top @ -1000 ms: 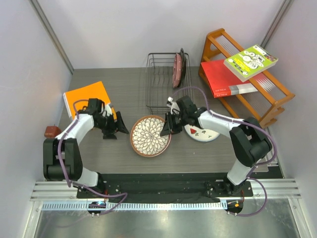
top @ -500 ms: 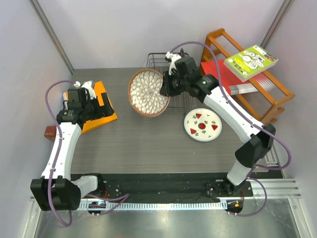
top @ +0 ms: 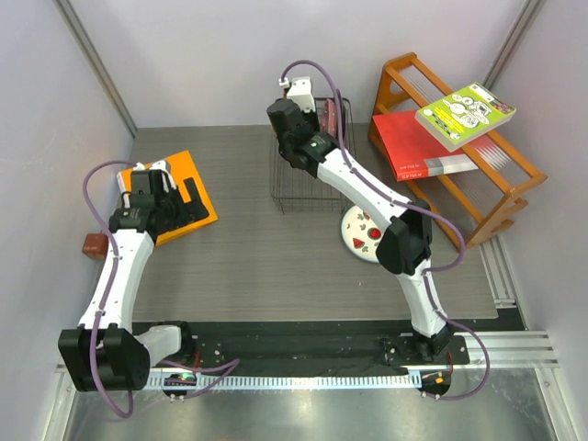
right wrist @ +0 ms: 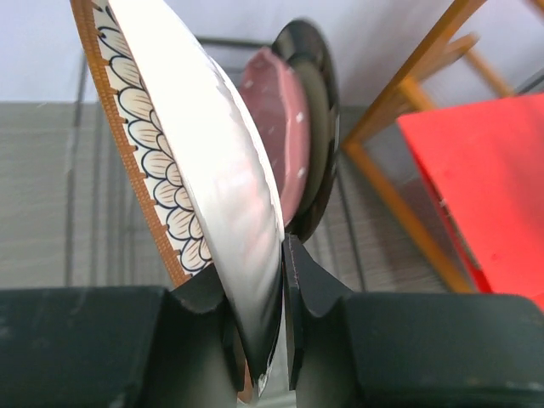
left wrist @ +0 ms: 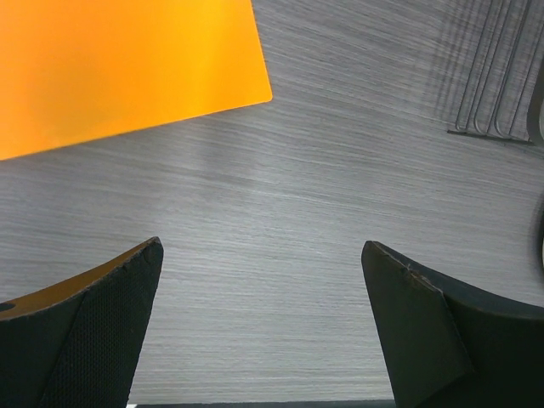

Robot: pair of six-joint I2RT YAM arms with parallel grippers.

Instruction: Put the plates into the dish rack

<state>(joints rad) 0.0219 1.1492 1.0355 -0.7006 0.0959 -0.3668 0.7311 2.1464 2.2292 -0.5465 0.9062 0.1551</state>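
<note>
Petal-pattern plate [right wrist: 212, 187] pinched by right end effector [right wrist: 259, 289], top cropped, left end effector [left wrist: 262, 255] spread, fruit plate [top: 360, 234] half-hidden

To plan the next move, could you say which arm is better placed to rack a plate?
Right: the right gripper grips the petal plate on edge over the dish rack, beside the pink plate. The left gripper is open, empty, near the orange book.
</note>
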